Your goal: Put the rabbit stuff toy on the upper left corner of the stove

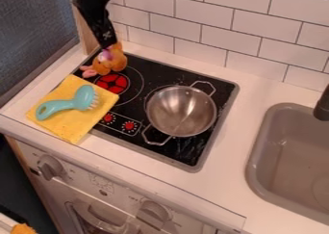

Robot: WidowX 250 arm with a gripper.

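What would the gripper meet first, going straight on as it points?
Likely the orange stuffed toy at the tip of the gripper, or, if that is held, the stovetop; depth is unclear.

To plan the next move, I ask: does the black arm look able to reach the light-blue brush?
Probably yes: the brush lies on top of the yellow cloth with nothing over it, though the pincer is at the orange toy.

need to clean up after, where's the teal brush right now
In the camera view, the teal brush lies at the left, on the yellow cloth over the stove's left edge.
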